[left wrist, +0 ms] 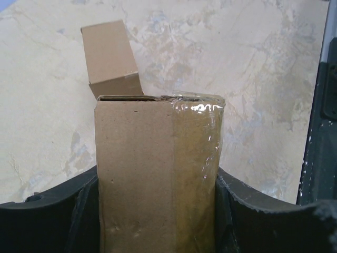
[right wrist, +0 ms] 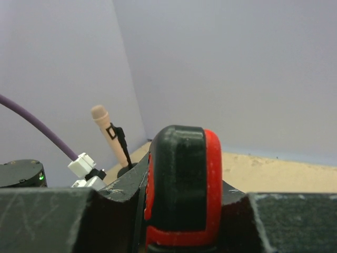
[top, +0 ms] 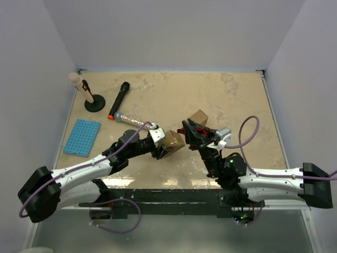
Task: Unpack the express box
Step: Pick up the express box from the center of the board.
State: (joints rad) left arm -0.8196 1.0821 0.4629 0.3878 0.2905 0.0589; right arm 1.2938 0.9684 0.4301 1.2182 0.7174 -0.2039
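One brown box (left wrist: 137,168), tape (left wrist: 197,158) glossy on one side, held in left tool (left wrist: 158,216); right tool (right wrist: 181,221) grips red cutter (right wrist: 181,168), perhaps.

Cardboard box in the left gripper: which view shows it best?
Left wrist: the cardboard box fills the lower middle of the frame, clamped by the left gripper, taped side visible. Top external shows it small, partly covered. Right wrist shows none of it.
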